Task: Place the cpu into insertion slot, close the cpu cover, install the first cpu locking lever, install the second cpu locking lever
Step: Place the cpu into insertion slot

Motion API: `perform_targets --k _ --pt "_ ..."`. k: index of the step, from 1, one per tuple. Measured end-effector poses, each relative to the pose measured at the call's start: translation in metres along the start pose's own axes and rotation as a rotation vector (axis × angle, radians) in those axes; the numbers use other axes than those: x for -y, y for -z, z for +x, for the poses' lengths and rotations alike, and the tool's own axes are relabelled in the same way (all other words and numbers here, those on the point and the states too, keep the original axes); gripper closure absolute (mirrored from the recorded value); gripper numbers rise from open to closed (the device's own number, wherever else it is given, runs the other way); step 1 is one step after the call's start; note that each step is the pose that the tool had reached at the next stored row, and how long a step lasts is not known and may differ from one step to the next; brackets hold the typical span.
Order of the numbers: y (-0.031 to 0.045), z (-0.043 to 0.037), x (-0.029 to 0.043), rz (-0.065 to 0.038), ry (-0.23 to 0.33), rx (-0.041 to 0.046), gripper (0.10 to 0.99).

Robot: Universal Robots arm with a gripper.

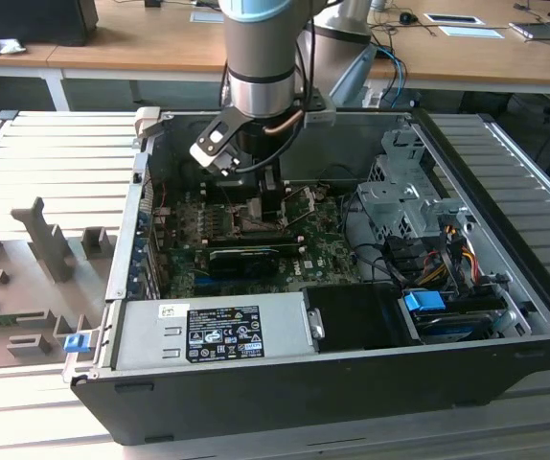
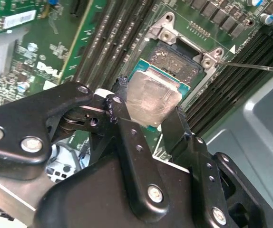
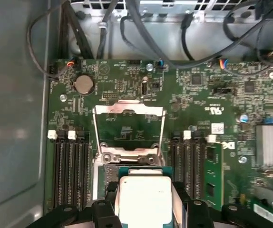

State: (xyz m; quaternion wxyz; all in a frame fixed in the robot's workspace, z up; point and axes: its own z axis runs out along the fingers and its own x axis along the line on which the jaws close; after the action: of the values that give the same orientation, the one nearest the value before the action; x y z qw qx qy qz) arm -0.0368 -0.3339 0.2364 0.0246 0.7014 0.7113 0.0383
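- Arm point(image 1: 261, 57), exterior view: it reaches down from above into an open computer case point(image 1: 352, 393), and its gripper point(image 1: 261, 196) hangs close over the green motherboard point(image 1: 325, 251). A power supply point(image 1: 222, 331) lies along the near side of the case. A drive cage point(image 1: 400, 192) stands at the exterior view's right.
- Second wrist view: the gripper point(image 2: 151, 102) has its jaws drawn in to the chip's width. Its two black fingers point(image 2: 127, 128) press on opposite edges of the chip point(image 2: 153, 97), which has its silvery top up. The chip hangs over the socket point(image 2: 177, 59) and hides the nearer part. The far part, dark and bare, shows beyond it. Whether chip and socket touch cannot be told. Memory slots point(image 2: 110, 38) run alongside the socket.
- First wrist view: the chip point(image 3: 143, 197) sits between the fingers point(image 3: 103, 209). Just beyond it the cover point(image 3: 129, 110) stands open, with green board showing through its window. A coin battery point(image 3: 84, 84) lies further off on the board. A memory module point(image 3: 214, 171) stands to one side of the chip.
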Motion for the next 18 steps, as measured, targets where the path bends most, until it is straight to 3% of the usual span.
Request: perform_targets --k 6,9,18 --pt "-0.0072 0.0076 0.0084 0.0 0.0 -0.0001 0.557" --pt "-0.0145 0.0087 0.0099 0.0 0.0 -0.0001 0.557" --pt "-0.0262 0.0099 0.0115 0.0 -0.009 0.0029 0.557"
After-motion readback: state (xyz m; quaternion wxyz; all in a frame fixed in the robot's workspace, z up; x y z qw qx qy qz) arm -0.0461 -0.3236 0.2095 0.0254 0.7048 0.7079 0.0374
